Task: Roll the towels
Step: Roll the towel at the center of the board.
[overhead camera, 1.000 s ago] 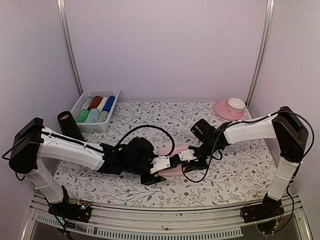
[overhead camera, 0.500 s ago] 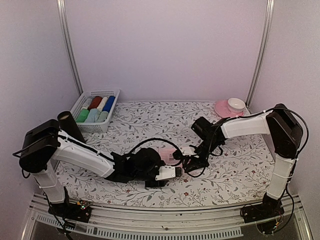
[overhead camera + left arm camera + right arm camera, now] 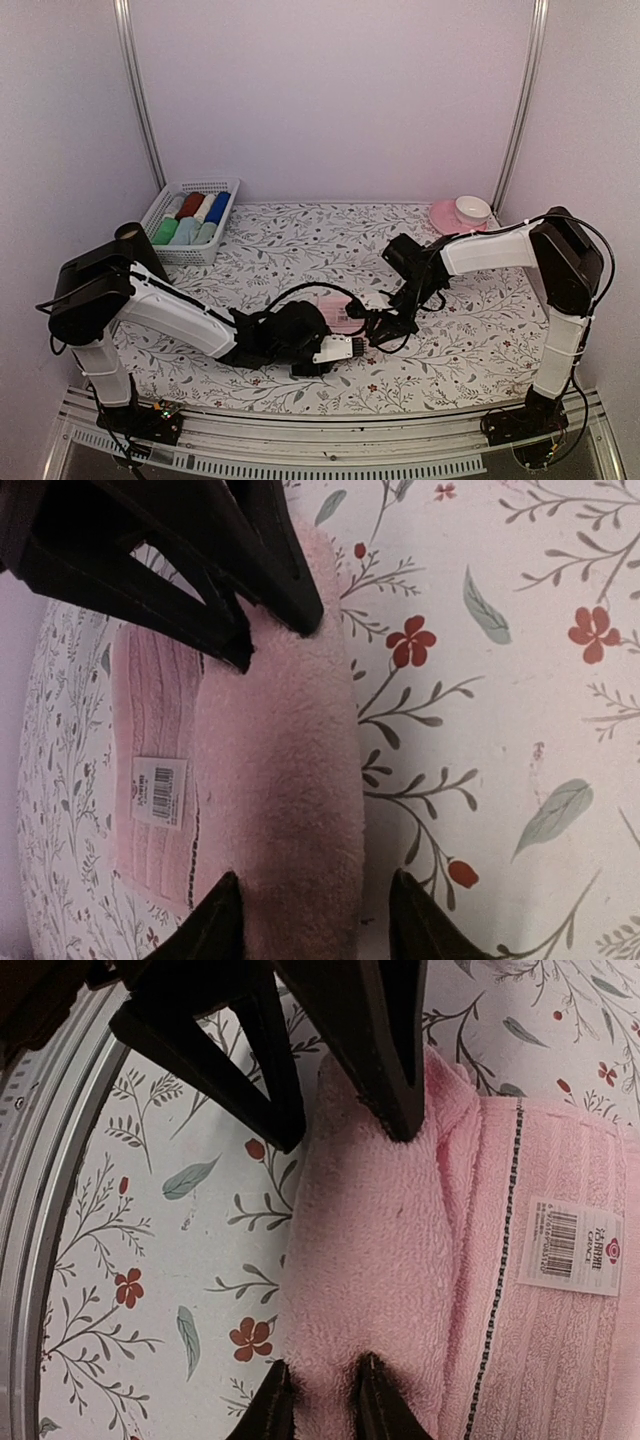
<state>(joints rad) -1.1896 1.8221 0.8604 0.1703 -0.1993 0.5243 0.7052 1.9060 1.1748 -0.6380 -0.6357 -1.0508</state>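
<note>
The pink towel (image 3: pixel 338 308) lies mid-table, label up, with its near edge curled into a thick roll (image 3: pixel 285 780). My left gripper (image 3: pixel 322 920) straddles one end of that roll. One finger sits at the roll's inner side and the other stands a little clear of its outer side, so it is open. At the other end my right gripper (image 3: pixel 322 1400) is shut, pinching a fold of the roll (image 3: pixel 370 1250). Each gripper's dark fingers show at the top of the other's wrist view. In the top view the two grippers (image 3: pixel 345 347) (image 3: pixel 385 325) nearly meet.
A white basket (image 3: pixel 228 186) at the back left holds several rolled cloths in green, dark red, white and blue. A dark cylinder (image 3: pixel 135 245) stands beside it. A pink saucer with a white cup (image 3: pixel 462 215) sits at the back right. Black cables loop over the flowered tablecloth.
The left arm has come down toward the table and its jaws have narrowed around the roll. The right gripper has stayed nearly in place, still pinching the pink towel.
</note>
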